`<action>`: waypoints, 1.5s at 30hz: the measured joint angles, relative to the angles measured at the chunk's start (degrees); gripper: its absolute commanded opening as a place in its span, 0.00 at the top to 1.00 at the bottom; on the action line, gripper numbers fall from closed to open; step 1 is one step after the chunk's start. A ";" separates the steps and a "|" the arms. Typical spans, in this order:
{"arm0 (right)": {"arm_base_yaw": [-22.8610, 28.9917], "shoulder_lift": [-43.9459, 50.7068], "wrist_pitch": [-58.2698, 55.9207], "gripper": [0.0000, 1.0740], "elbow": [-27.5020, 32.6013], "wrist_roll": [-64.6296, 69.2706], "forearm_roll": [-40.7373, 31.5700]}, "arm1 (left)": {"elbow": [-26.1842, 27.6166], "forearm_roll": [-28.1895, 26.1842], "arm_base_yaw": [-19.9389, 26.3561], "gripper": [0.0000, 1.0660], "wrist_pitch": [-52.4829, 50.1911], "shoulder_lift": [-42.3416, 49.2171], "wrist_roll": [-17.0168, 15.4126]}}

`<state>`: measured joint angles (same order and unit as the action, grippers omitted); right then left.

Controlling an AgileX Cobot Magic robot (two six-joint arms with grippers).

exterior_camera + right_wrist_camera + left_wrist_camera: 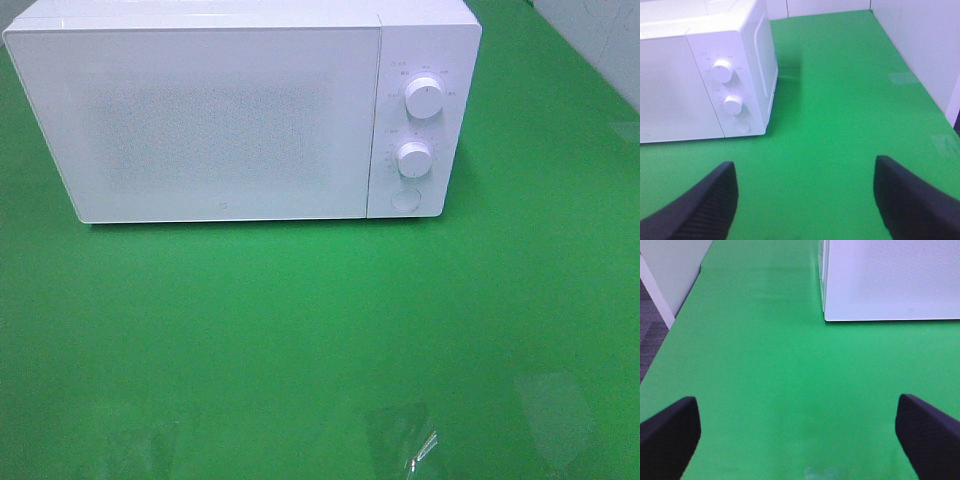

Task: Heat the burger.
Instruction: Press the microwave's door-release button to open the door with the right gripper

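Green tabletop [300,330] carries a white microwave [200,120], door closed. Left gripper [799,440] and right gripper [805,200] hover wide apart, empty. Where the burger lies cannot be told.

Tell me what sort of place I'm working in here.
Probably a lab test bench, not a real kitchen: a white microwave with its door shut stands on a plain green mat, a bare white wall borders the mat, and grey carpet shows past its edge.
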<state>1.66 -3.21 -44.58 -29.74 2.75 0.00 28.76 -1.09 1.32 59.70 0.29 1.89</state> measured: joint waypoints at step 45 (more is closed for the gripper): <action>10.83 -71.91 92.42 0.32 7.73 -12.43 -20.17 | 0.00 0.00 0.00 0.08 0.00 0.00 0.00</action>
<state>12.49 -75.11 47.84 -22.00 -9.68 -20.17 28.76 -1.09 1.32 59.70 0.29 1.89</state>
